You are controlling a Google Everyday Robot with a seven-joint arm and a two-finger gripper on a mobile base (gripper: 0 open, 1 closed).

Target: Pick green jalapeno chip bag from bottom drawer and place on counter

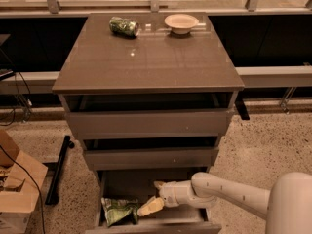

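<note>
The green jalapeno chip bag lies crumpled in the left part of the bottom drawer, which is pulled out furthest of the three. My gripper reaches into that drawer from the right, on a white arm, with one cream fingertip just right of the bag and close to its edge. Another finger shows a little above it, apart from the first. The gripper holds nothing. The counter is the glossy grey-brown cabinet top above.
A green drink can lies on its side at the counter's back left. A cream bowl sits at the back centre-right. The two upper drawers stand slightly open. A cardboard box and a black bar are on the floor at left.
</note>
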